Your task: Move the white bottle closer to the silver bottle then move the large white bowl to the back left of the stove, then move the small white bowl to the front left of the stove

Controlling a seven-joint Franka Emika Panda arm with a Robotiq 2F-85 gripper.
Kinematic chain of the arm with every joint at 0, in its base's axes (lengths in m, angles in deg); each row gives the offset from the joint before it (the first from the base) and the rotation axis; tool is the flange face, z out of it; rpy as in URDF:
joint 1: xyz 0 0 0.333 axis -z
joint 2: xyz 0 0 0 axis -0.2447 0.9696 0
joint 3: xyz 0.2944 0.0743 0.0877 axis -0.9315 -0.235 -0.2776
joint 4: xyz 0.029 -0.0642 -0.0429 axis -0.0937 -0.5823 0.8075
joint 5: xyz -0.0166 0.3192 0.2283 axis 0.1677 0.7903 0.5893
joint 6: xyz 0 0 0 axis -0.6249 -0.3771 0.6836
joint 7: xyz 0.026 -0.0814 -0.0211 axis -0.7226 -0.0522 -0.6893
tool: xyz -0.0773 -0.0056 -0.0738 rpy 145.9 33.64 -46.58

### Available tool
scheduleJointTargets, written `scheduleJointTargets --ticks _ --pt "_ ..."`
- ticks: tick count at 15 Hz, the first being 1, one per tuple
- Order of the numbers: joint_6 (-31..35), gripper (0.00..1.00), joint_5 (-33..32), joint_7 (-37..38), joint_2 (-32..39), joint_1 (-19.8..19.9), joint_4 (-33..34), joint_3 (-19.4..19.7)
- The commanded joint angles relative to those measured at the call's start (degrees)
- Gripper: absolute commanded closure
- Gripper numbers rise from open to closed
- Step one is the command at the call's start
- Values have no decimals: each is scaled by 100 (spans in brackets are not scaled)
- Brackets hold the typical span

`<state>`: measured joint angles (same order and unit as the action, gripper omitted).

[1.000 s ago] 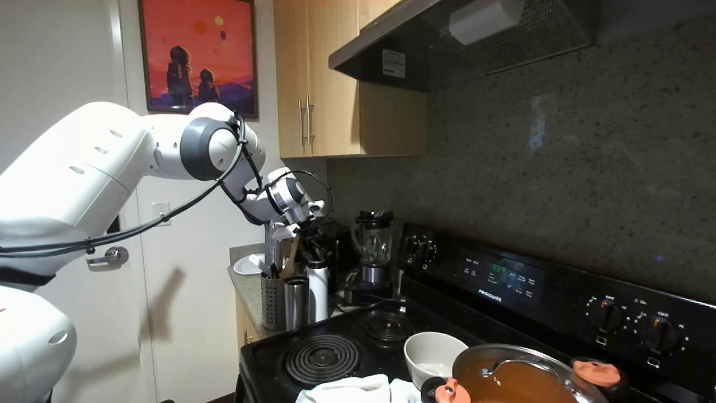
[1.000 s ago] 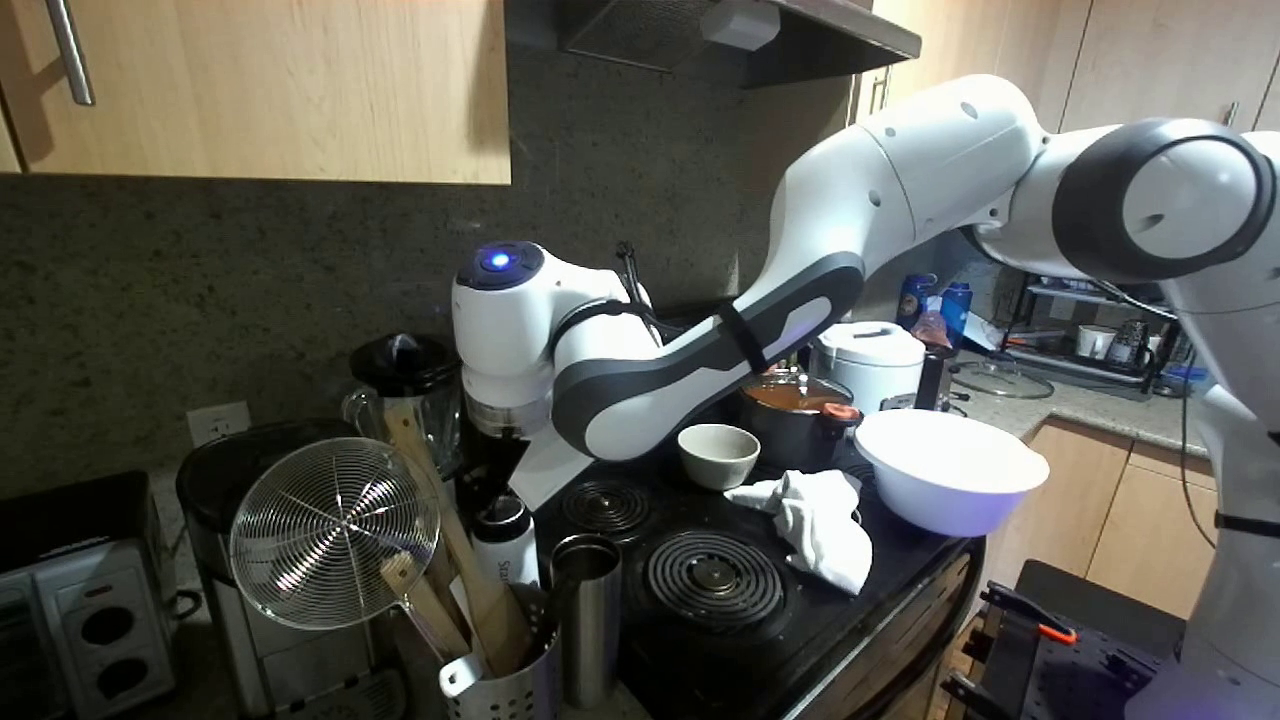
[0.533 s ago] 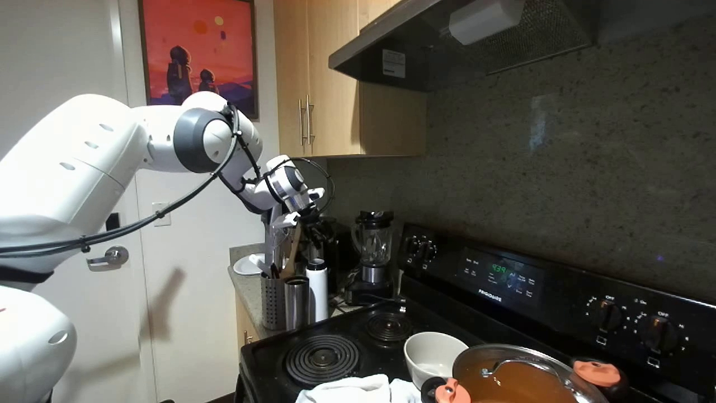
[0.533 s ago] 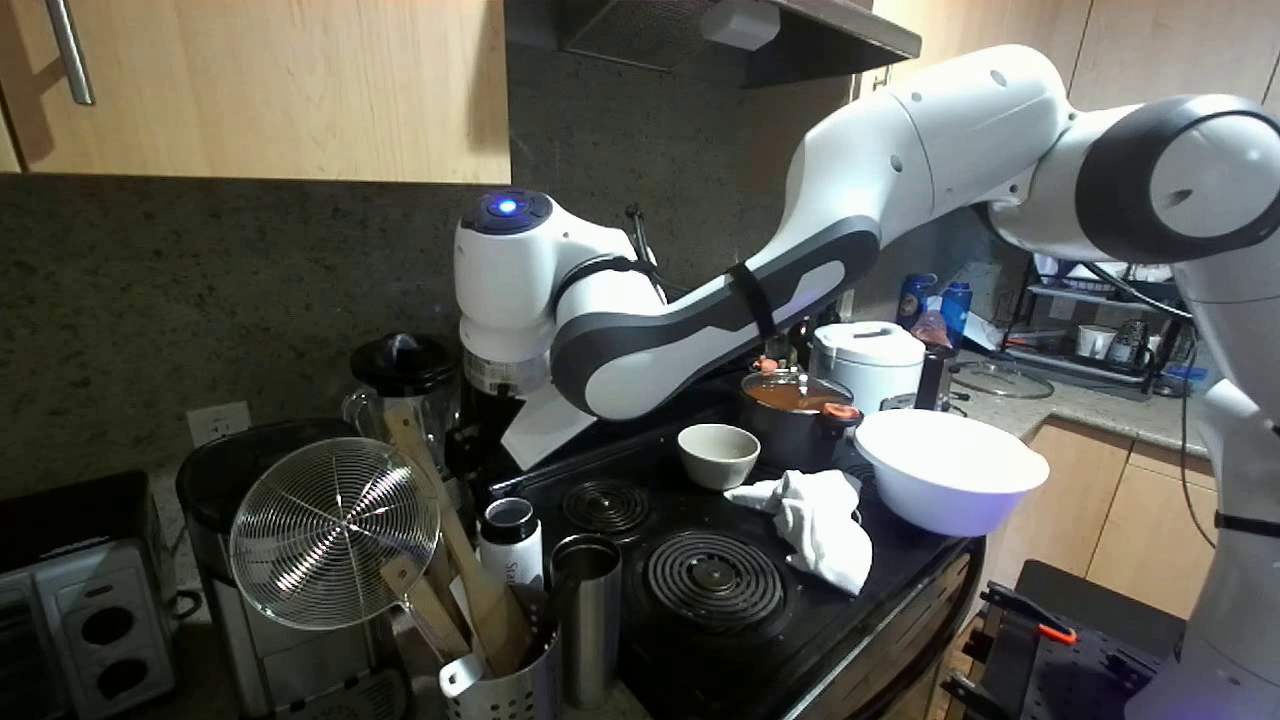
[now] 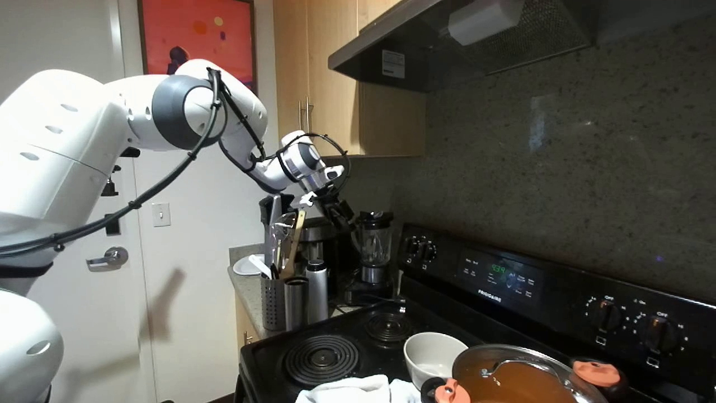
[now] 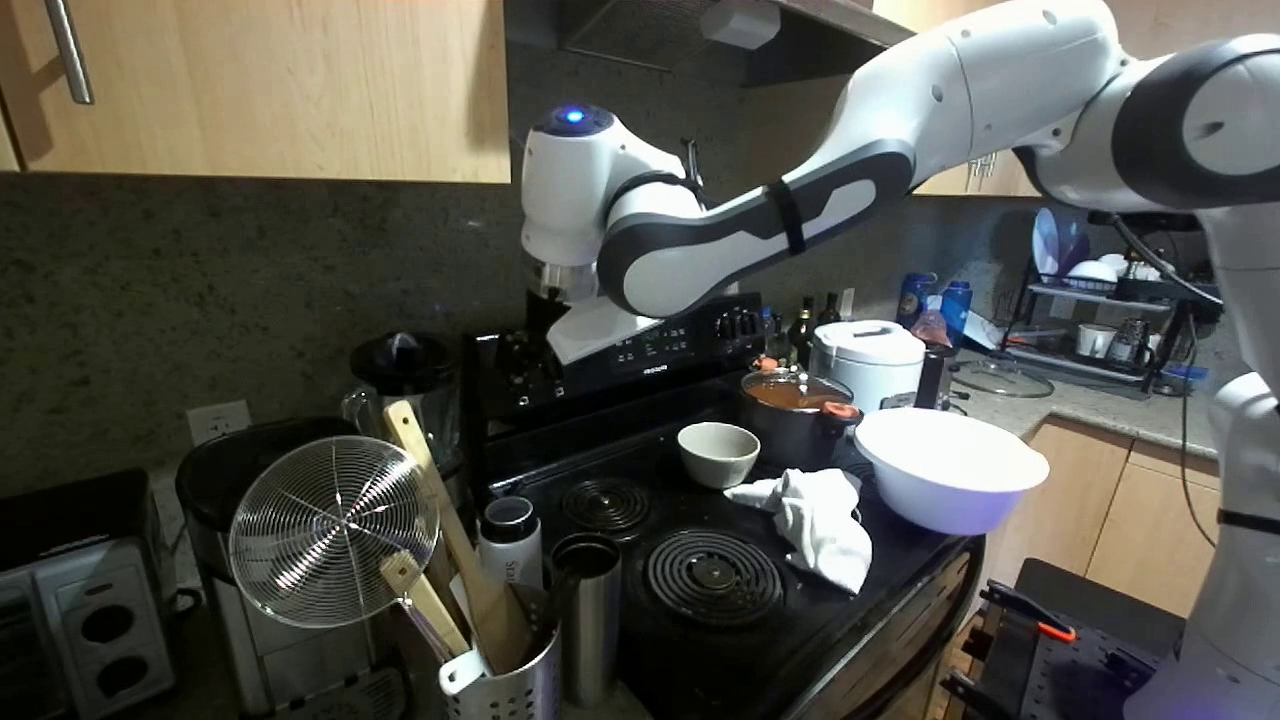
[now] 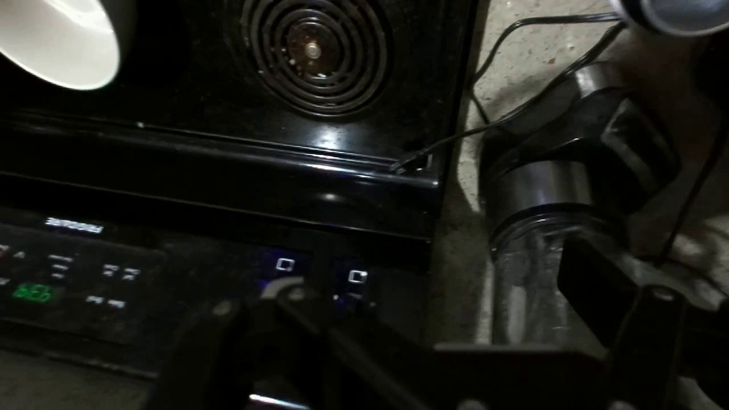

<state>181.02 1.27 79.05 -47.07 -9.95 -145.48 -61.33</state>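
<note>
The white bottle (image 5: pixel 317 294) with a dark cap stands upright beside the silver bottle (image 5: pixel 296 305); both also show in an exterior view (image 6: pixel 512 555). My gripper (image 5: pixel 340 215) is open and empty, raised above and apart from the white bottle, near the blender. In the wrist view its fingers (image 7: pixel 444 290) are wide apart with nothing between them. The small white bowl (image 6: pixel 718 456) sits on the stove (image 6: pixel 700 665) toward the back, and at the upper left of the wrist view (image 7: pixel 57 45). The large white bowl (image 6: pixel 950 470) sits at the stove's front right; the wrist view does not show it.
A lidded pot (image 6: pixel 795 425) stands beside the small bowl. A white cloth (image 6: pixel 820 525) lies on the stove. A blender (image 5: pixel 373 252) stands beside the back panel. The utensil holder (image 5: pixel 273 302) with tall tools and a strainer (image 6: pixel 335 530) is near the bottles. The range hood (image 5: pixel 447 50) hangs above.
My gripper has risen away from the white bottle's top and moved toward the stove's back panel. The white bottle is left standing. The bowls have not moved.
</note>
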Motion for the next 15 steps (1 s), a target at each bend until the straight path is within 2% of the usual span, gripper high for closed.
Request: scheduleJointTargets --ticks 1,7,15 --pt "144 0 177 50 -965 401 -1135 232" --pt "147 0 156 194 -2139 1215 -2625 479" --pt "229 0 253 284 -3513 2019 -4466 453"
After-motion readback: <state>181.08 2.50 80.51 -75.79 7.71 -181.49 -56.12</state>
